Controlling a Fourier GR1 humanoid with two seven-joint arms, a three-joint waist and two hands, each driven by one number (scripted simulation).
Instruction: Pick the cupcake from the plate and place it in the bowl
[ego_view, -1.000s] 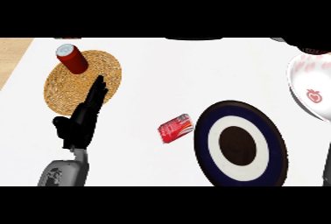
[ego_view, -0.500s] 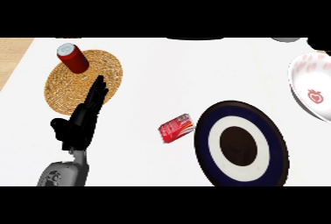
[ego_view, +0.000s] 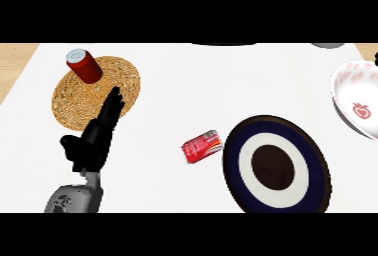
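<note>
A dark blue plate (ego_view: 238, 165) with a white ring and a dark brown round middle lies at the lower right of the white counter. I make out no cupcake on it or anywhere else. The white bowl (ego_view: 353, 95) with red fruit prints sits at the right edge, partly cut off. My left hand (ego_view: 94, 141) rests open at the lower left, with straight fingers pointing up onto a woven mat and nothing in it. It is far from both plate and bowl. Only a bit of my right hand shows, at the right edge.
A round woven mat (ego_view: 88, 97) lies at the upper left with an upright red can (ego_view: 84, 65) on its far edge. A small red can (ego_view: 202, 147) lies on its side just left of the plate. Wooden floor shows beyond the counter's left edge.
A dark shape above the bowl at the top right edge has shrunk to a thin sliver. The left hand, plate, bowl and cans have not moved.
</note>
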